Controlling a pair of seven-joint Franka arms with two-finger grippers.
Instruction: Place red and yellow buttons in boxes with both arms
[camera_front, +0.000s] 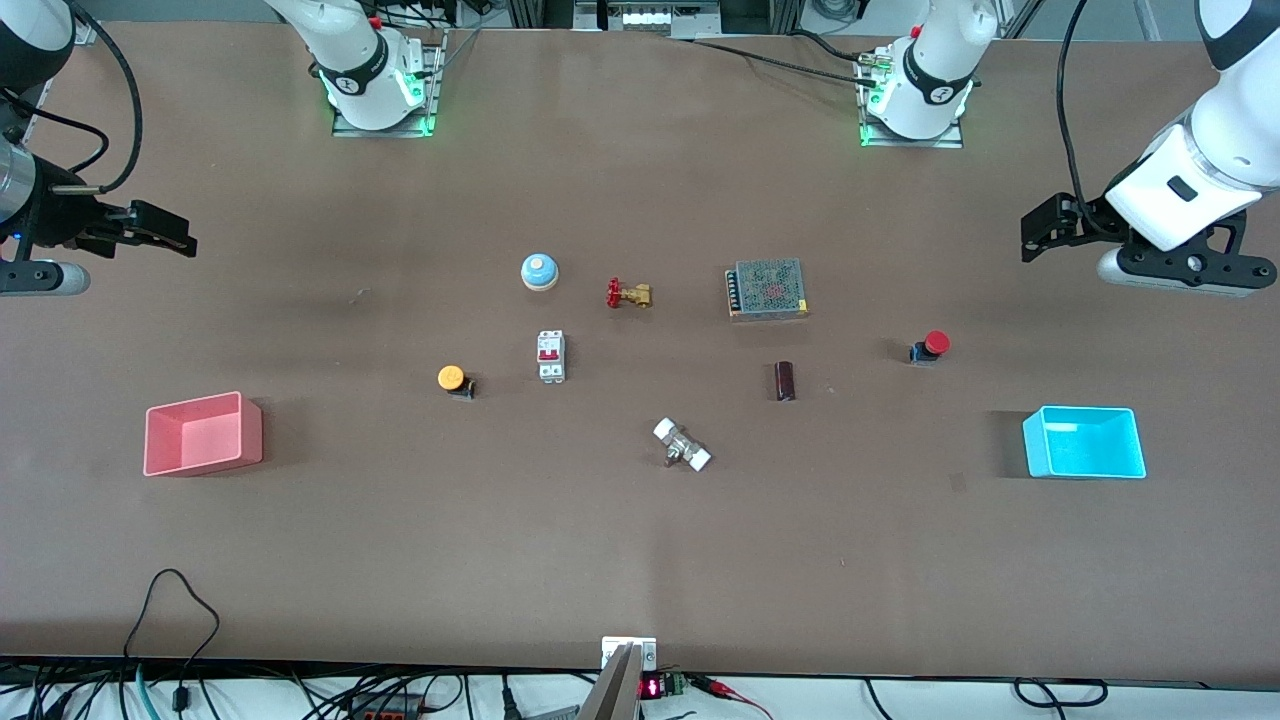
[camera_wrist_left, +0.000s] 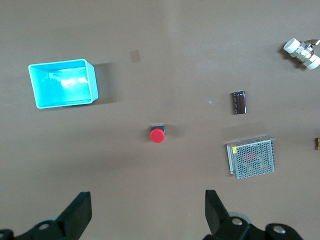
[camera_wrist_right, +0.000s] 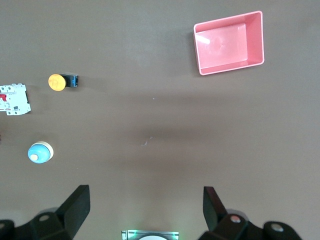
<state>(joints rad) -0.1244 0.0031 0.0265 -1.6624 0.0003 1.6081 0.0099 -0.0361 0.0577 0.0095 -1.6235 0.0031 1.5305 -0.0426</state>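
Note:
The red button (camera_front: 932, 346) lies on the table toward the left arm's end, farther from the front camera than the cyan box (camera_front: 1085, 442). Both show in the left wrist view: the button (camera_wrist_left: 158, 135) and the box (camera_wrist_left: 62, 83). The yellow button (camera_front: 455, 380) lies between the pink box (camera_front: 200, 433) and the table's middle; the right wrist view shows the button (camera_wrist_right: 59, 82) and the box (camera_wrist_right: 230, 42). My left gripper (camera_front: 1040, 235) (camera_wrist_left: 148, 210) hangs open and empty over bare table at its end. My right gripper (camera_front: 165, 232) (camera_wrist_right: 146, 207) hangs open and empty over its end.
In the table's middle lie a blue dome bell (camera_front: 539, 271), a brass valve with a red handle (camera_front: 628, 294), a mesh-covered power supply (camera_front: 767, 289), a white circuit breaker (camera_front: 551, 355), a dark cylinder (camera_front: 785, 380) and a white fitting (camera_front: 682, 445).

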